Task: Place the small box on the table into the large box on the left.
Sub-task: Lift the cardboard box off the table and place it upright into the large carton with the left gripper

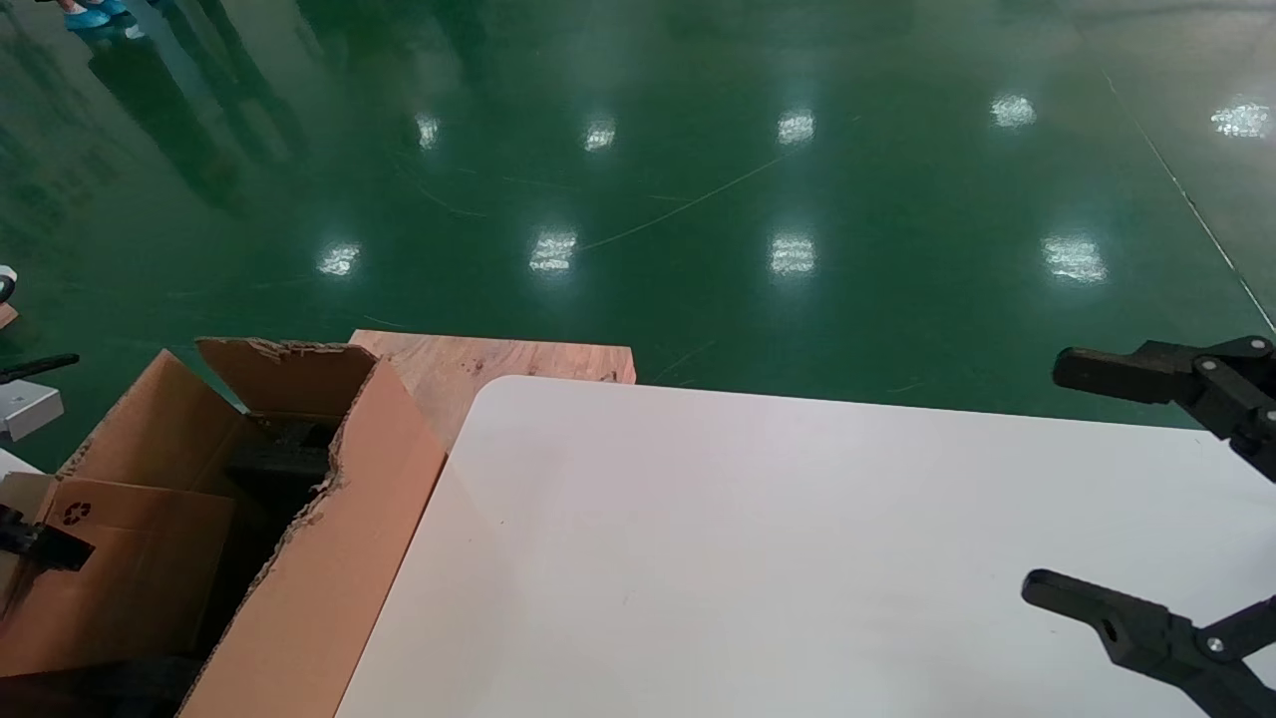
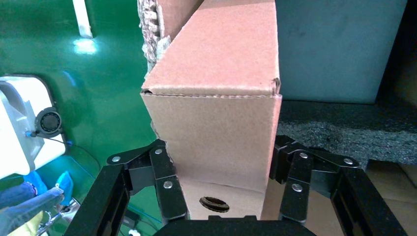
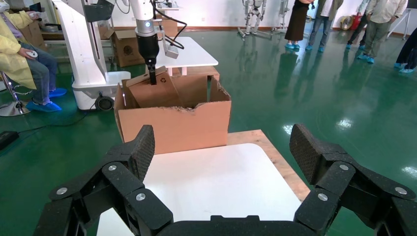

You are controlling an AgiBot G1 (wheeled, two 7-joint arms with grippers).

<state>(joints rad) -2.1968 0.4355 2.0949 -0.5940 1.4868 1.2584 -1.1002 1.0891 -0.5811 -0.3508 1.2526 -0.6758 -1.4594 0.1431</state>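
A: What's on your screen, biggest first?

B: You've got the white table point(image 1: 797, 558), then the large box point(image 1: 329, 568) on its left w/ ragged top edges.

A: And the small box?

B: Small box point(image 1: 120, 568) sits tilted inside the large box; your left gripper point(image 2: 221, 184) is pinching its sides. Right gripper point(image 1: 1042, 479) hangs over the table's right edge, fingers spread wide, holding nothing.
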